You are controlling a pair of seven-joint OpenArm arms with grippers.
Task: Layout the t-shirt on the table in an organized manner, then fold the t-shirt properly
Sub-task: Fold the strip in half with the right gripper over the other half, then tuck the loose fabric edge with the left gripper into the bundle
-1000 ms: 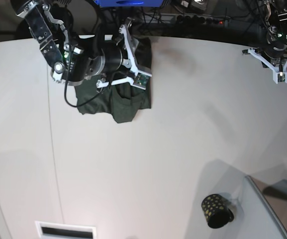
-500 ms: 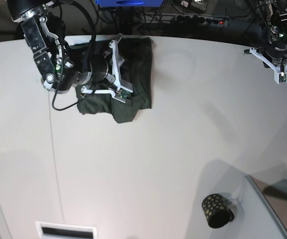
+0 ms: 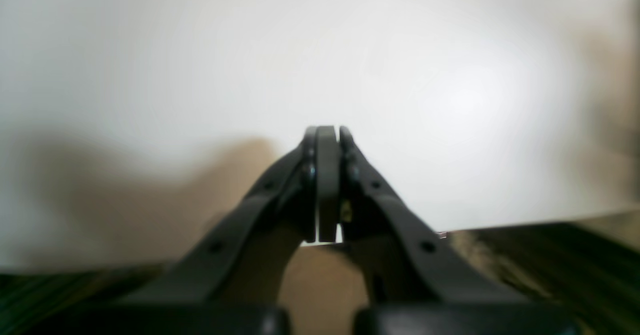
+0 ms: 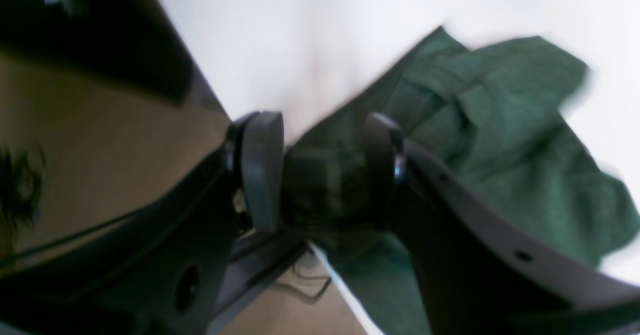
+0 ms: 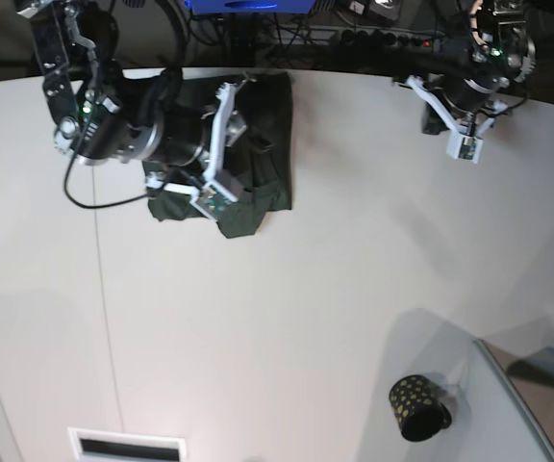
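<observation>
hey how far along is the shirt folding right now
Nothing looks done: the t-shirt lies bunched at the table far edge. In hand: the right gripper has a fold of fabric between its jaws. The left gripper is shut and empty. Spreading and folding remain.

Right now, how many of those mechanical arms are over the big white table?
2. One arm with the right gripper sits over the crumpled dark green t-shirt at the far left; the other, with the left gripper, hangs above bare smooth white table at the far right.

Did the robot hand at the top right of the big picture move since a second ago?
Yes. The left gripper slid left along the table's far edge, toward the t-shirt and away from the picture's right side.
</observation>
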